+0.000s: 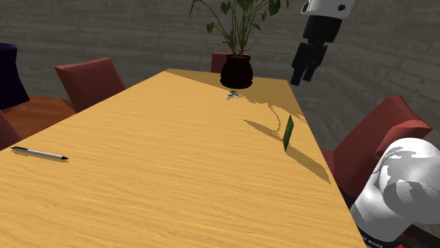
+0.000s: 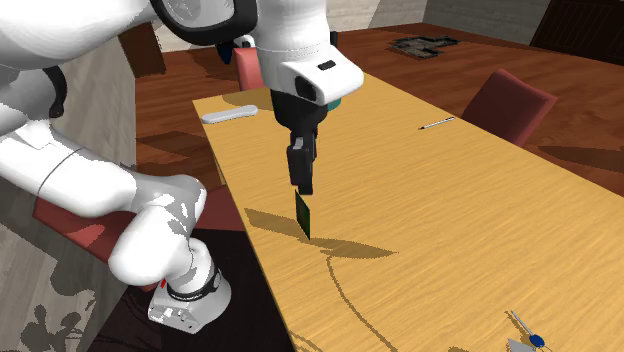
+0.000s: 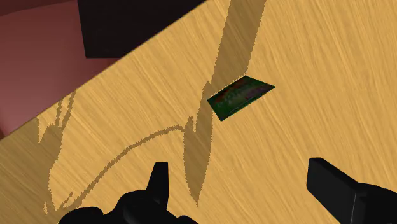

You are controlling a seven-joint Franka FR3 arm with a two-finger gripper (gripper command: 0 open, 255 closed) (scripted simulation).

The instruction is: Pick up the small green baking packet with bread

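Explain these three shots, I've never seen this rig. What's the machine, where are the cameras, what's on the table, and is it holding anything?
These are simulator renders of one white robot arm with a black two-finger gripper.

The shoulder view looks down from beside the arm's stand. The second exterior view looks along the table from close to the arm. The wrist view comes from a camera on the hand, looking along the fingers.

On the table are a pen, a potted plant and a small green packet, which seems to stand on edge near the table's side. Red chairs stand around it.

The gripper hangs above the packet with its fingers apart and holds nothing.
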